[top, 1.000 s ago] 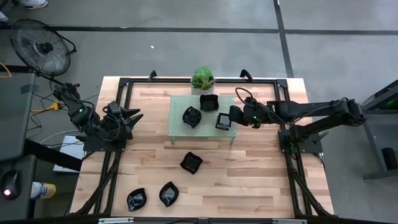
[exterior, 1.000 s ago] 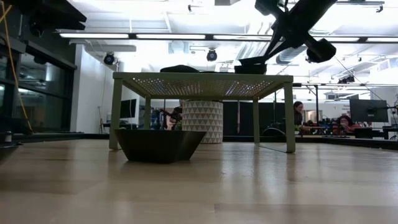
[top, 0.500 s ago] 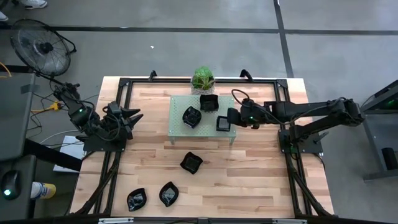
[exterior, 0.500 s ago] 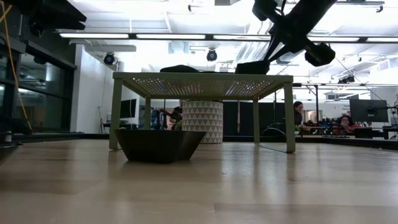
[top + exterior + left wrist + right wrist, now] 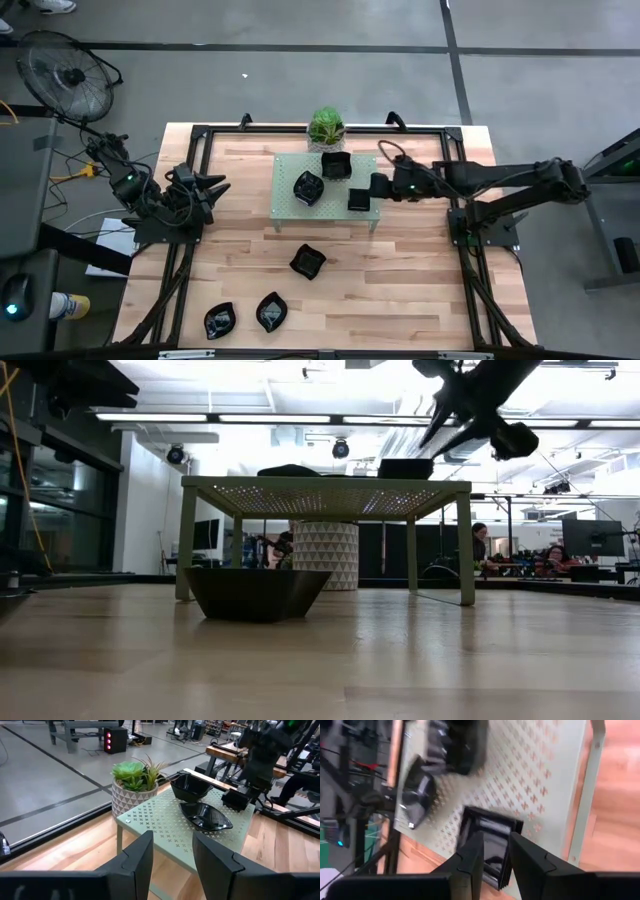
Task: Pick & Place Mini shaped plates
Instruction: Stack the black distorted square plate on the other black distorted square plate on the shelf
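Now square plate (image 5: 358,198) released on rack (image 5: 290,172), right gripper (image 5: 376,187) jaws parted; left gripper (image 5: 215,186) open

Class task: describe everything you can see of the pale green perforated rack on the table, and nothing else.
The pale green rack is a small low table-like stand: a flat rectangular top punched with a regular pattern of small holes, on slim straight legs at its corners. It looks like painted metal. It stands upright on the wooden table, towards the far edge, just in front of the potted plant. Three black plates rest on its top. The right gripper hovers at its right edge.
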Controlling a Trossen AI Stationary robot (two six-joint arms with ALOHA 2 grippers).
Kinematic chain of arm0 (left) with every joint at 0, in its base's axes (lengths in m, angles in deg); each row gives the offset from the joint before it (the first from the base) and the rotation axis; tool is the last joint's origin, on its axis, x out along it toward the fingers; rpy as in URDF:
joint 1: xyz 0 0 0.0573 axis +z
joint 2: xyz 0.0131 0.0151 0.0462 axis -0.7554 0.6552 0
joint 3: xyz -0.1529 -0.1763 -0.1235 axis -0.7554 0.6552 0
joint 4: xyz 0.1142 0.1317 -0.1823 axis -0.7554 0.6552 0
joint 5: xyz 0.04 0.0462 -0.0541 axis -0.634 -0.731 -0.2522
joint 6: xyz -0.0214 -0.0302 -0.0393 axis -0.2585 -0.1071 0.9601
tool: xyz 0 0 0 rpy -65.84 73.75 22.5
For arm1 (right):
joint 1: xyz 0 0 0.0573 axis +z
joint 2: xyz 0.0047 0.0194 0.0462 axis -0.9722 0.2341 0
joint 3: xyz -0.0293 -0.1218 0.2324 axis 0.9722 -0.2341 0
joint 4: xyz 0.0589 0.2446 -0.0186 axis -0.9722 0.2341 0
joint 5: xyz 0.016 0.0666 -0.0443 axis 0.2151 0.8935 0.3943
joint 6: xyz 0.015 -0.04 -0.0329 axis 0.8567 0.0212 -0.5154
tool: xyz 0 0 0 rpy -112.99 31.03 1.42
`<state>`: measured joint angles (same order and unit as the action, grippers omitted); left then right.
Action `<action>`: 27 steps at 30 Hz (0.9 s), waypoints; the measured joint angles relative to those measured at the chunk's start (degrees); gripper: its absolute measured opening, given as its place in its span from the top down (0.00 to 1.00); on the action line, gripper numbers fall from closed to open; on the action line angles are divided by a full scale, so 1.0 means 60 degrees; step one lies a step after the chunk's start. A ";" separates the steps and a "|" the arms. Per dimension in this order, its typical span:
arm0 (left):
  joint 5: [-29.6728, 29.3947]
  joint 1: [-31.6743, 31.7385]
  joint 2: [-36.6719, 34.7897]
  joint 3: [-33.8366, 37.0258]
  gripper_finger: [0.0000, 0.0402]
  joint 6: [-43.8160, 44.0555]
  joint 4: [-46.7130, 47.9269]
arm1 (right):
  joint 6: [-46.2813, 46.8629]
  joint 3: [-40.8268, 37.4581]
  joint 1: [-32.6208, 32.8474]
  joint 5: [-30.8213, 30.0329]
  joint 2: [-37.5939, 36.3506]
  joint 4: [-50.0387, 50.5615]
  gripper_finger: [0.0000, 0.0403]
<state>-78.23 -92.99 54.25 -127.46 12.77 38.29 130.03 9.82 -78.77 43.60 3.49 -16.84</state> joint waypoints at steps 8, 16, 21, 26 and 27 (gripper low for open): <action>0.0606 0.0000 0.0004 0.0000 0.66 0.0285 -0.0315 | -0.1643 0.0004 0.0001 -0.1471 -0.1556 0.0000 0.77; 0.0773 0.0006 0.0096 -0.0008 0.66 0.0366 -0.1242 | -0.3558 0.0004 0.0001 -0.2049 -0.2809 0.0004 0.77; 0.1015 0.0007 0.0625 -0.0011 0.66 0.1120 -0.1521 | -0.4491 0.0004 0.0000 -0.2222 -0.3413 0.0033 0.77; 0.1048 0.0007 0.1649 -0.0011 0.66 0.2139 -0.2017 | -0.5054 0.0007 0.0000 -0.2107 -0.3862 0.0047 0.77; 0.1081 0.0007 0.1904 -0.0011 0.66 0.2396 -0.2147 | -0.5156 0.0007 0.0004 -0.2074 -0.3950 0.0047 0.77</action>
<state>-71.75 -92.94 65.67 -127.53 27.15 25.41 99.09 9.86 -78.75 31.16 -20.22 -16.56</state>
